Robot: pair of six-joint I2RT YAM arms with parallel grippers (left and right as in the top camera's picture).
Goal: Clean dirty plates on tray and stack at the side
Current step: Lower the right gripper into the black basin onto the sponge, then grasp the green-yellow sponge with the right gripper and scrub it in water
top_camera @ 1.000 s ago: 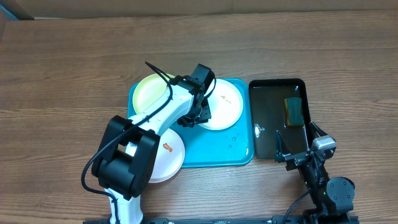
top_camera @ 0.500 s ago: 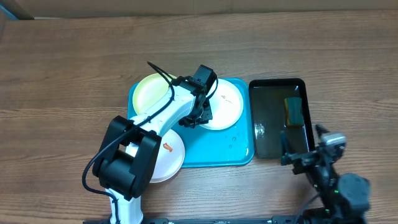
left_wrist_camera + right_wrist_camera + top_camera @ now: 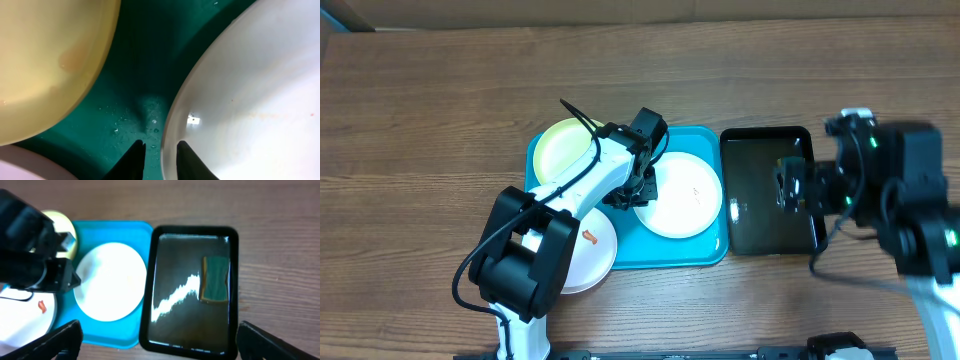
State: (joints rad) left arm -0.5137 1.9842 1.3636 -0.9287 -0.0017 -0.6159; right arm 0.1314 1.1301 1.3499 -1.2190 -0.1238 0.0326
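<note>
The left claw [image 3: 159,147] sits low over the turquoise tray [image 3: 708,246]. Its two fingers are drawn close together across the left rim of the white plate [image 3: 682,198], one over the plate's face and the other on the tray side, and they stand slightly open around that rim. This plate lies flat in the right half of the tray. The yellow-green plate [image 3: 563,150] rests at the far left corner. A smeared white plate [image 3: 582,262], marked with an orange streak, overhangs the tray's near left edge onto the counter [image 3: 440,120]. The right claw [image 3: 160,330] hangs spread wide, holding nothing, above the black tray [image 3: 750,205], where a green sponge [image 3: 216,278] lies on a shiny, seemingly wet floor.

The white plate looks stiff, light and shallow, so a rim pinch should carry it. Droplets on the turquoise tray suggest a wet, slick surface, though. A deeper bite on the rim would likely guard against slipping or tilting once it is lifted.
</note>
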